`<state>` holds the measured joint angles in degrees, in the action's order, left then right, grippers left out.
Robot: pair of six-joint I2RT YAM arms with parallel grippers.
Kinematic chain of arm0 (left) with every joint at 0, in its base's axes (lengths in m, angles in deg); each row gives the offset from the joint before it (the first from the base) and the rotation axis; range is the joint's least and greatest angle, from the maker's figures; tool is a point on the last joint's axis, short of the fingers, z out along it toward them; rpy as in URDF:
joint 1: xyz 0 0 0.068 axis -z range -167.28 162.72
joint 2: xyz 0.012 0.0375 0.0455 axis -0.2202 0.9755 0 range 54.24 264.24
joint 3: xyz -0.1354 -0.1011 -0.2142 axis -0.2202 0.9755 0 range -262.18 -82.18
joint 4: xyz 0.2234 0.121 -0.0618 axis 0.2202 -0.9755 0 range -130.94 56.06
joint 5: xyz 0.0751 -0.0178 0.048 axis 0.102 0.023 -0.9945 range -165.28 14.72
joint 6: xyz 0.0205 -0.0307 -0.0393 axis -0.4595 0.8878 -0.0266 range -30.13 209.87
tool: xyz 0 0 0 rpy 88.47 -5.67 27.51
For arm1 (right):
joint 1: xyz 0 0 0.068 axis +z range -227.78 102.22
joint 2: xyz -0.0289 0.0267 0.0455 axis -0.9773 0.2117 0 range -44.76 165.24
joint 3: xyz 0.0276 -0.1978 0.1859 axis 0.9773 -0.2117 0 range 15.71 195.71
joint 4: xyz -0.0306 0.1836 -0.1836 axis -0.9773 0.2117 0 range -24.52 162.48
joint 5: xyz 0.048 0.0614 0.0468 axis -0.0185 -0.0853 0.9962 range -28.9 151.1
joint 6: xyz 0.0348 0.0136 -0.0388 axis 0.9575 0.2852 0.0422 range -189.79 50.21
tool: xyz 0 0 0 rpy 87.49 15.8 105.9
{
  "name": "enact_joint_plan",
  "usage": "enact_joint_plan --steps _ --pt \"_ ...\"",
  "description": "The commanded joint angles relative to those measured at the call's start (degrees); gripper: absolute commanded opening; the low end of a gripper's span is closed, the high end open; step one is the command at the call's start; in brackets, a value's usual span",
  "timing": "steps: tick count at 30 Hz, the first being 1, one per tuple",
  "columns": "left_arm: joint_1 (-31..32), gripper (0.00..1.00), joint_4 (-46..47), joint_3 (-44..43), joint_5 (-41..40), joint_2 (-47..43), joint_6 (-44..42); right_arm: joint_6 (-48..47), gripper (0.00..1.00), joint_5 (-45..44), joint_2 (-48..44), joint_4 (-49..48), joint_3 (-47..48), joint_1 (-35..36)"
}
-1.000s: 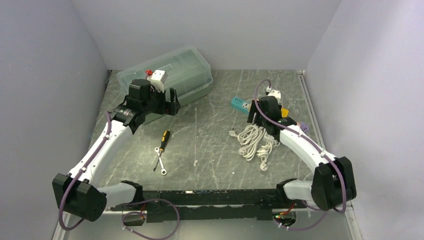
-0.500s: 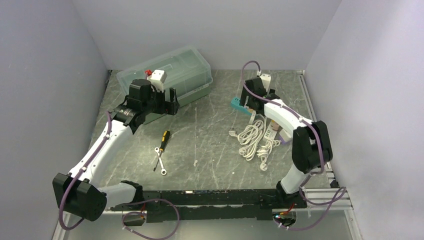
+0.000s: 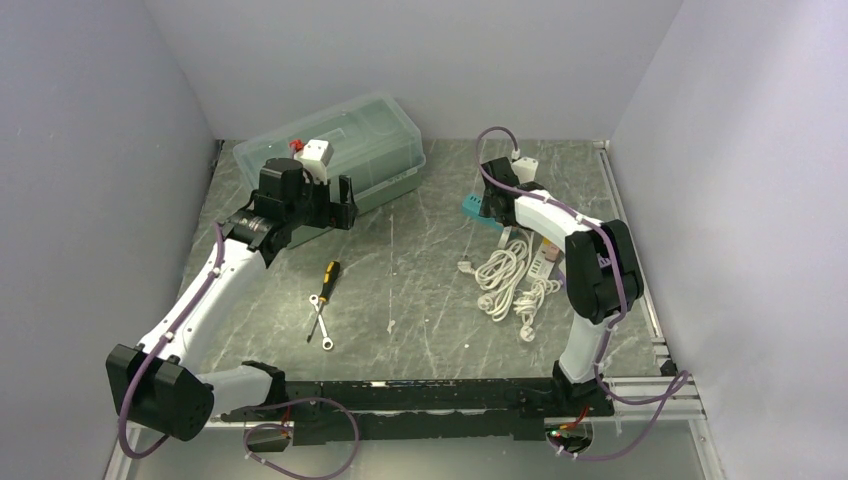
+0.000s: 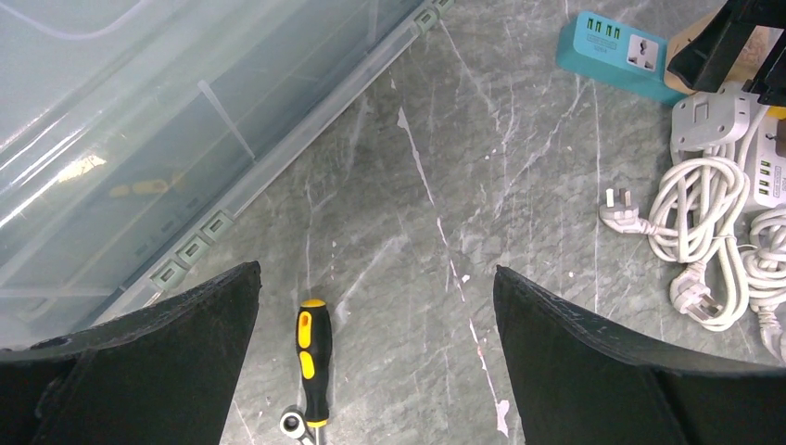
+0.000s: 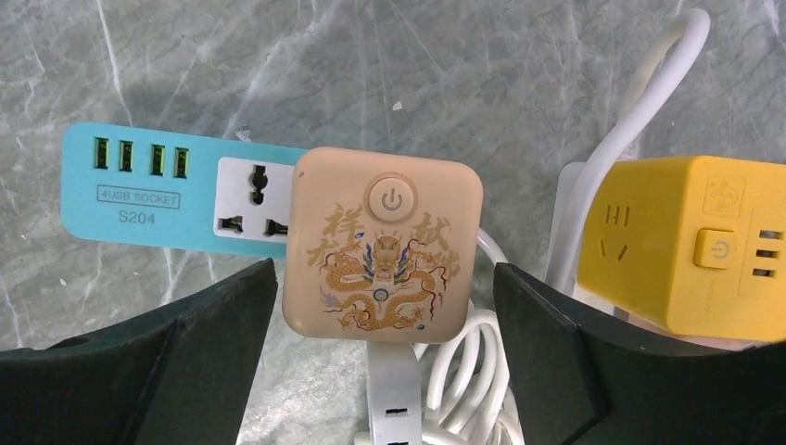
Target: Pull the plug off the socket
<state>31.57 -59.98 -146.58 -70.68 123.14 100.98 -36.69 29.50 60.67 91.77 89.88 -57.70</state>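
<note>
A teal power strip (image 5: 139,185) with USB ports lies on the grey table. A beige cube plug (image 5: 385,199) with a dragon print and a power button sits in it, at its right end. My right gripper (image 5: 385,278) is open and hovers over the plug, with one finger on each side and neither touching it. In the top view the right gripper (image 3: 497,200) is above the teal strip (image 3: 474,205). My left gripper (image 3: 335,205) is open and empty, beside the plastic box. The strip also shows in the left wrist view (image 4: 612,42).
A yellow cube socket (image 5: 690,246) lies right of the plug on a white power strip. A clear plastic box (image 3: 350,140) stands at the back left. A yellow-black screwdriver (image 3: 328,275) and a wrench (image 3: 320,325) lie mid-table.
My right arm has moved back and down, over the teal strip and beige plug. The left arm has not moved.
</note>
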Motion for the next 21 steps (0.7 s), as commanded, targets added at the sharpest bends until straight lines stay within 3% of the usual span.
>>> enact_joint_plan --steps 1,13,16,21 --pt "0.04 1.00 0.44 -1.23 -0.81 0.09 -1.08 0.83 0.88 -1.95 -0.06 -1.32 0.51 -0.48" --pt "0.04 1.00 -0.12 -1.64 -1.15 1.18 -1.26 -1.55 0.72 2.59 -1.02 -4.31 -0.26 -2.93" --pt "0.04 1.00 -0.30 -1.87 -1.16 1.32 -1.28 -2.13 0.64 4.54 -1.84 -5.61 -1.27 -3.44" --pt "0.04 1.00 -0.29 -1.74 -1.10 1.23 -1.21 -5.28 0.43 7.68 -3.56 -8.90 -3.21 -3.40"
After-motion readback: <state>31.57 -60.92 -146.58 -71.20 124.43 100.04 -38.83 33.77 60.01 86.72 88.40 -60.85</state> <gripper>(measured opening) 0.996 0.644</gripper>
